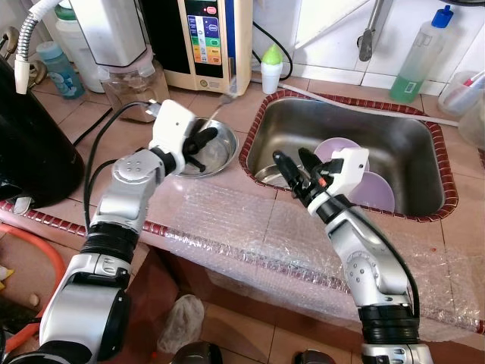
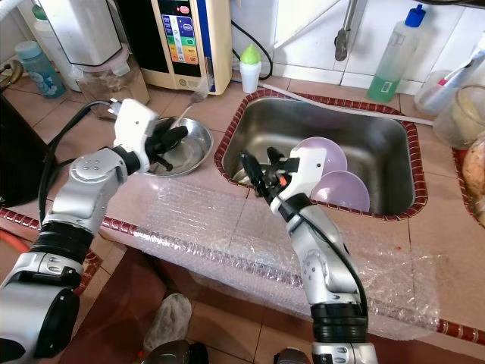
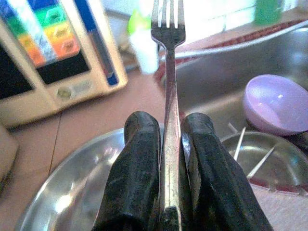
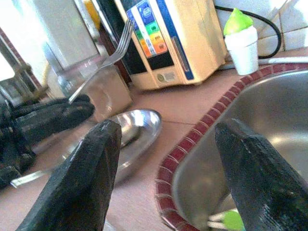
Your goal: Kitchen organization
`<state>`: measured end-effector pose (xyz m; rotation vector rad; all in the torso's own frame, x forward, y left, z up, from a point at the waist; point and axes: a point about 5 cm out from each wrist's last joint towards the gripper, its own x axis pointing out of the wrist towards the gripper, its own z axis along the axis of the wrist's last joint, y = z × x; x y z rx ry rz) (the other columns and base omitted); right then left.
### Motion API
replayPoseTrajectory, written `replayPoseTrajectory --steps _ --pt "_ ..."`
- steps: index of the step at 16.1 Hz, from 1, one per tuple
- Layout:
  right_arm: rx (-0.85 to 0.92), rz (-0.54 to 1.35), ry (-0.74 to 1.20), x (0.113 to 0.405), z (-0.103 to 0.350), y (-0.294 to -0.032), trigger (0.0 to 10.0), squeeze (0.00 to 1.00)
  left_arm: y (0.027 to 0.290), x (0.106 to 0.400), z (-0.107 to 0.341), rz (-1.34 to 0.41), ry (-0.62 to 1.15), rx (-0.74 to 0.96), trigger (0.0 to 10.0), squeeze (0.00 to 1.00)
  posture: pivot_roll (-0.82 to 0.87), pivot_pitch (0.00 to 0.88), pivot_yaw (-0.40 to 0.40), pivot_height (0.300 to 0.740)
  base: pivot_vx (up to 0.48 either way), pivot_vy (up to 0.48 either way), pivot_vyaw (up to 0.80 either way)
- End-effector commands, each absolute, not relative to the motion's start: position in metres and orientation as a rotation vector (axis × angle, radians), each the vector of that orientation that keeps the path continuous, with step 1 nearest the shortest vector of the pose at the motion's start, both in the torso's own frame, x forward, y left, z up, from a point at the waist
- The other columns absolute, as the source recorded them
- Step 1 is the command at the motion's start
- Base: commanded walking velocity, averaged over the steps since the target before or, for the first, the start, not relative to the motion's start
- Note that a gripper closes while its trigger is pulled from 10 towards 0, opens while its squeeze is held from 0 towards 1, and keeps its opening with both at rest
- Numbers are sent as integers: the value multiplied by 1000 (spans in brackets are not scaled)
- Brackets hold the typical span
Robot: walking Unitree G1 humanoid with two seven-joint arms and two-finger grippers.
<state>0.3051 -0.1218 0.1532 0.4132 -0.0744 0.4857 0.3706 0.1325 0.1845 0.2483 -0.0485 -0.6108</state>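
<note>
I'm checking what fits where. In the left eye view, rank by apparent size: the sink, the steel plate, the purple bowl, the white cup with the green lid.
Largest to smallest:
1. Sink
2. Steel plate, under the left pincer
3. Purple bowl
4. White cup with green lid, though it stands farther back, so this is less sure.

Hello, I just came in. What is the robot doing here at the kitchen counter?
The robot is sorting dishes beside the sink. Its left pincer is shut on a fork, holding it above the steel plate on the counter. Its right pincer is open and hangs over the sink's left part, holding nothing. Two purple bowls and some cutlery lie in the sink.
</note>
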Motion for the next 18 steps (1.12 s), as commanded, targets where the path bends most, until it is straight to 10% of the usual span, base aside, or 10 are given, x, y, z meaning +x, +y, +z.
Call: replayPoseTrajectory --steps 1,8,9,10,18 --pt "544 545 -122 308 172 -116 10000 0 113 359 189 -733 -127 286 0 0 -116 6 61 740 0 0 0" --pt "671 569 -99 319 181 -107 10000 0 62 329 176 -960 -184 282 0 0 -112 6 56 740 0 0 0" --pt "683 560 -95 321 181 -107 784 0 58 326 175 -974 -187 283 0 0 -112 7 56 740 0 0 0" --pt "690 550 -94 322 180 -107 0 0 56 324 175 -980 -186 276 0 0 -113 8 57 740 0 0 0" --pt "773 468 -77 331 178 -115 0 0 55 321 170 -974 -177 266 0 0 -114 12 53 740 0 0 0"
